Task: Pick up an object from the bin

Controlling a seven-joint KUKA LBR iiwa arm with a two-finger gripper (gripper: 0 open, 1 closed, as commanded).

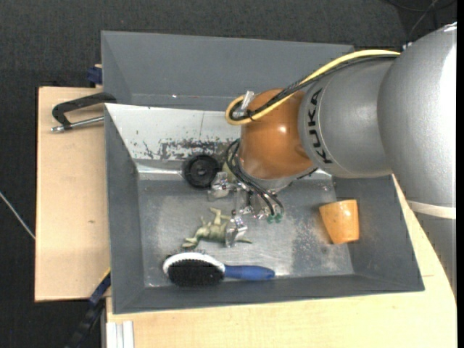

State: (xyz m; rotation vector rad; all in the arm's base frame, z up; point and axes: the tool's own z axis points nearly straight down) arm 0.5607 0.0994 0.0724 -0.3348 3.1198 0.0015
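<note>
Camera view: grey bin [123,194], arm reaching in from the right.
Claw [239,223]: low over the bin's middle; spread or pressed together, I cannot tell.
Nearest thing: pale green toy figure [210,232], flat on the floor just beside the claw.
Neighbours: blue-handled brush [217,271] in front, orange cup [341,221] well apart.
Risk: an off-centre close could slip off the thin, spiky toy or shove it against the brush.
</note>
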